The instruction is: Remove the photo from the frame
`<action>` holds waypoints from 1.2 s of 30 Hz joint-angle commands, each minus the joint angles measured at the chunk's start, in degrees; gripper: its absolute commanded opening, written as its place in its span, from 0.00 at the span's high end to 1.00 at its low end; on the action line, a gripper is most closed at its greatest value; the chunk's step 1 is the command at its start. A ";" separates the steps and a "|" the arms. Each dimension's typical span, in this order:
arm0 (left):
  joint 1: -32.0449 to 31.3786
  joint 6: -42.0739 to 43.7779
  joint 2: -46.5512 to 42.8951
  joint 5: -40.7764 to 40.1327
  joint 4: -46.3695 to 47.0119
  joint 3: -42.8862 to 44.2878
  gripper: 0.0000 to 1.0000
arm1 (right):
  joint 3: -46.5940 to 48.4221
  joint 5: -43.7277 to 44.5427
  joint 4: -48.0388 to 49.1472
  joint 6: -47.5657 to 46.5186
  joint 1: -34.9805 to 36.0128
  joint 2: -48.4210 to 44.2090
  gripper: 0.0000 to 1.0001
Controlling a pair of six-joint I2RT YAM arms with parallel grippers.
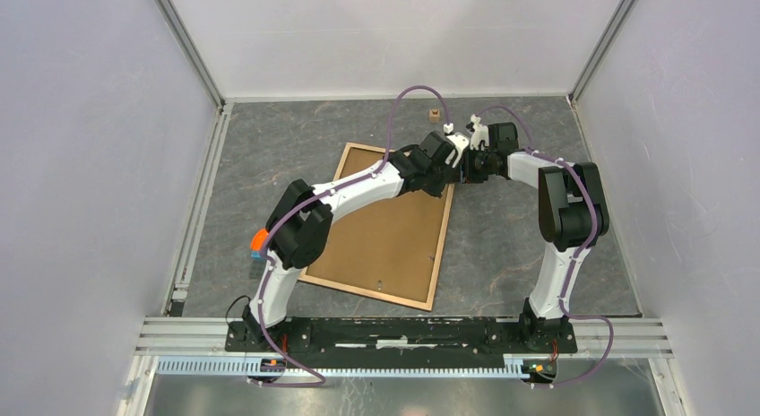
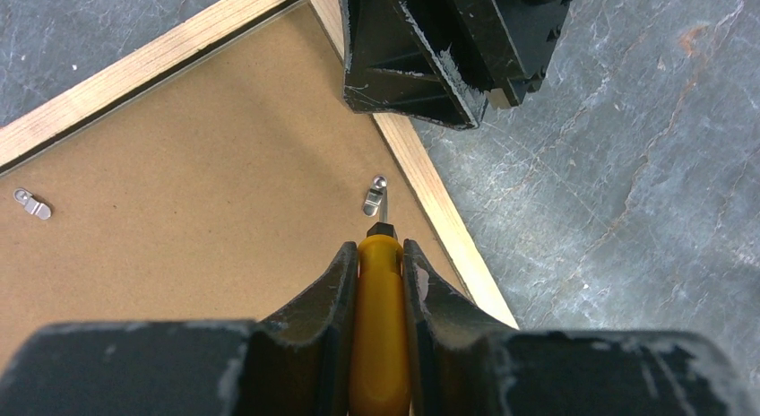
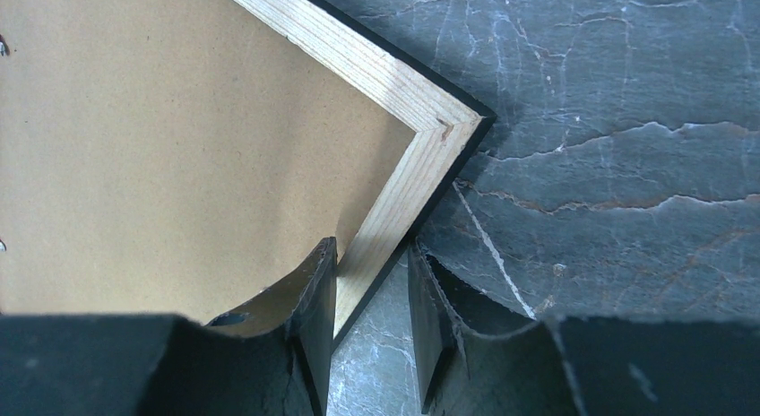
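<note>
The frame [image 1: 385, 246] lies face down on the table, brown fibreboard back up, edged in light wood. The photo is hidden under the back. My left gripper [image 2: 381, 255] is shut on a yellow-handled screwdriver [image 2: 380, 326]. Its metal tip touches a small metal turn clip [image 2: 374, 199] by the frame's right rail. My right gripper [image 3: 372, 299] is closed on the wooden rail [image 3: 394, 201] near the frame's far right corner, one finger over the back, one over the table. In the top view both grippers [image 1: 453, 169] [image 1: 470, 163] meet at that corner.
A second metal clip [image 2: 32, 203] sits on the back near the far rail. A small wooden cube [image 1: 435, 115] lies on the grey table [image 1: 511, 246] behind the arms. A hanger [image 1: 379, 285] shows near the frame's near rail. White walls enclose the table.
</note>
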 commanded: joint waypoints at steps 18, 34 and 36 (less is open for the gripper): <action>2.13 6.41 -1.95 0.29 -1.04 -0.40 0.98 | -0.64 3.25 -2.15 -1.63 0.57 2.35 0.63; 3.54 6.51 -5.23 4.29 0.70 -2.28 0.98 | 2.87 4.27 -3.09 -3.69 0.52 4.21 0.69; 3.91 7.18 -7.86 6.81 1.74 -4.78 0.98 | 4.66 4.97 -2.68 -4.53 0.29 5.50 0.72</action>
